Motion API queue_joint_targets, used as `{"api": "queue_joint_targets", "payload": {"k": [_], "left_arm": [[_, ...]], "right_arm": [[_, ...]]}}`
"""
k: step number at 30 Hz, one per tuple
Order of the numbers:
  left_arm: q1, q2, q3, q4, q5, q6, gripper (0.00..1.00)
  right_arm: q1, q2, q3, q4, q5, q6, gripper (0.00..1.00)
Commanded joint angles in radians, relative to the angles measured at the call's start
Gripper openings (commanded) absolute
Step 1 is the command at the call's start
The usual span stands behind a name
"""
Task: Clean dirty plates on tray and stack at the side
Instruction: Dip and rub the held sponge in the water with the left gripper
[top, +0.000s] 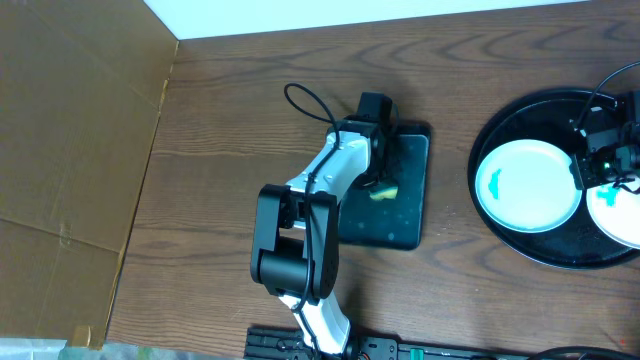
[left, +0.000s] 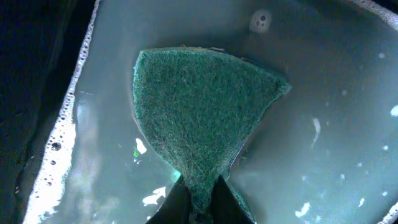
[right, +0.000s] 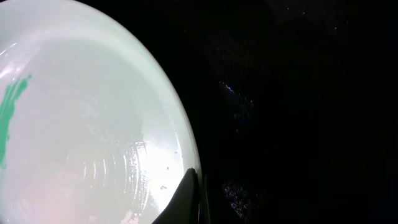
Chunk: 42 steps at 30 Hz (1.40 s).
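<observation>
Left gripper is clenched on a green scouring sponge, down in soapy water in the small rectangular black tray, well to the left of the large round black tray. Right gripper is clamped on the rim of a round white plate with a green smear. That plate lies inside the round tray, with a second white plate just beside it in the same tray.
</observation>
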Motion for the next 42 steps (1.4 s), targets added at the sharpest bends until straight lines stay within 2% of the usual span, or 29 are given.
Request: {"api": "queue_joint_targets", "payload": {"k": [1,10,12,16,20,28,33,38,42], "left_arm": [[0.005,0.060,-0.005,0.008,-0.058,0.050,0.07],[0.004,-0.077,0.006,-0.015,-0.005,0.053,0.07],[0.004,-0.087,0.006,-0.014,-0.005,0.053,0.11],[0.004,-0.068,0.003,-0.026,-0.005,0.053,0.14],[0.004,-0.028,-0.008,-0.024,-0.005,0.053,0.08],[0.004,0.079,-0.008,-0.023,-0.006,0.053,0.08],[0.004,0.080,-0.007,-0.024,-0.006,0.053,0.07],[0.004,0.008,0.001,-0.031,-0.005,0.053,0.07],[0.003,-0.118,0.002,-0.039,0.004,0.053,0.07]], "right_arm": [[0.005,0.008,-0.005,0.005,0.013,0.007,0.01],[0.005,0.008,-0.006,0.009,0.013,0.007,0.01],[0.005,0.008,-0.006,0.010,0.013,0.007,0.01],[0.005,0.008,-0.007,0.013,0.013,0.007,0.01],[0.005,0.008,-0.007,0.013,0.013,0.007,0.01],[0.005,0.008,-0.007,0.013,0.013,0.007,0.01],[0.005,0.008,-0.007,0.013,0.013,0.007,0.01],[0.005,0.008,-0.007,0.013,0.014,0.007,0.01],[0.005,0.008,-0.007,0.014,0.013,0.007,0.01]]}}
